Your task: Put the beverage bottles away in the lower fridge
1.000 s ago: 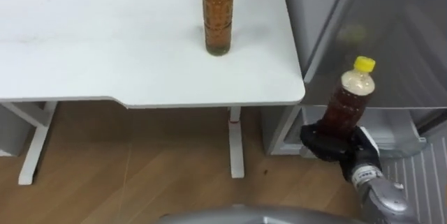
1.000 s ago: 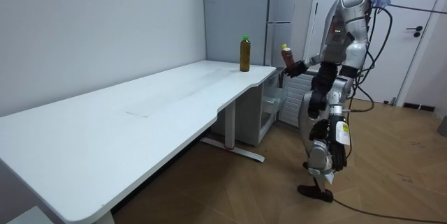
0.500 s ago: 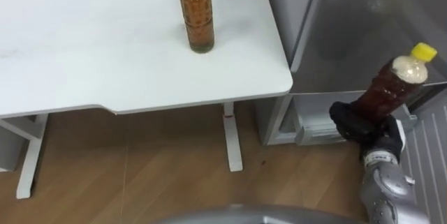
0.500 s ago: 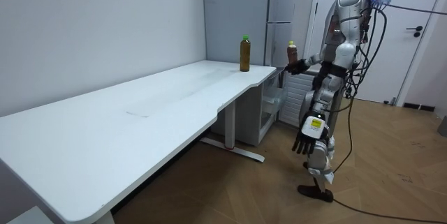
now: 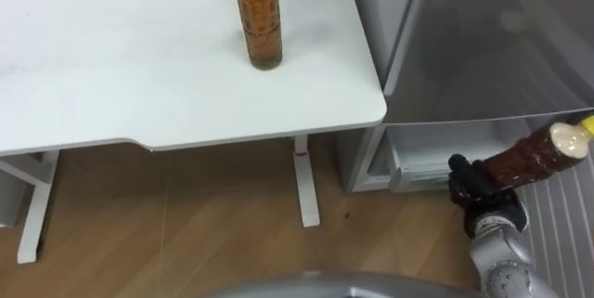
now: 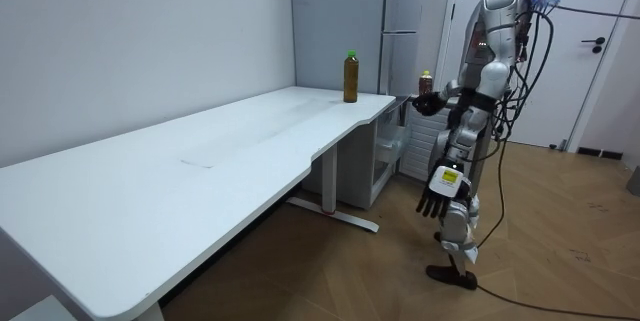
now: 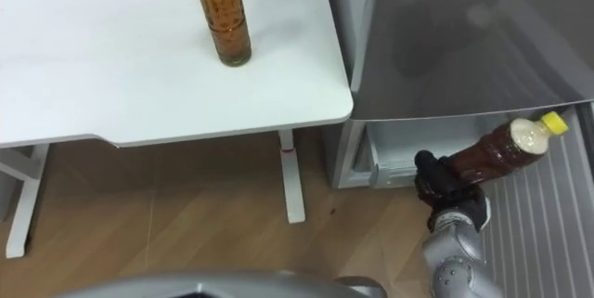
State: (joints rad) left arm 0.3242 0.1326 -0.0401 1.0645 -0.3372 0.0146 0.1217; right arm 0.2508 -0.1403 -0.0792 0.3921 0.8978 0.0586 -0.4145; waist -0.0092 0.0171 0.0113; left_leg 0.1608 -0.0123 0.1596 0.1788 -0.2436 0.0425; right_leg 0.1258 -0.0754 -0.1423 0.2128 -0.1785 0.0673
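Note:
A brown drink bottle with a yellow cap (image 5: pixel 534 150) lies tilted to the right in my right hand (image 5: pixel 479 187), whose fingers are curled round its lower half. It hangs in front of the open lower fridge compartment (image 5: pixel 419 154), low beside the table's corner. A second bottle of amber drink with a green cap (image 5: pixel 258 18) stands upright on the white table (image 5: pixel 139 75), near its right end. In the room view my left hand (image 6: pixel 438 195) hangs by my side with straight fingers and holds nothing. I stand at the table's end, facing the fridge (image 6: pixel 400 21).
The tall grey fridge (image 5: pixel 492 47) rises right of the table. A ribbed pale surface (image 5: pixel 561 233) lies at the lower right beside my forearm. Wooden floor (image 5: pixel 204 233) and white table legs (image 5: pixel 305 182) are below the tabletop. A closed door (image 6: pixel 605 51) is behind me.
The held bottle has tipped from upright to leaning right and sunk lower, closer to the open lower compartment. The view has shifted right. The green-capped bottle has stayed put.

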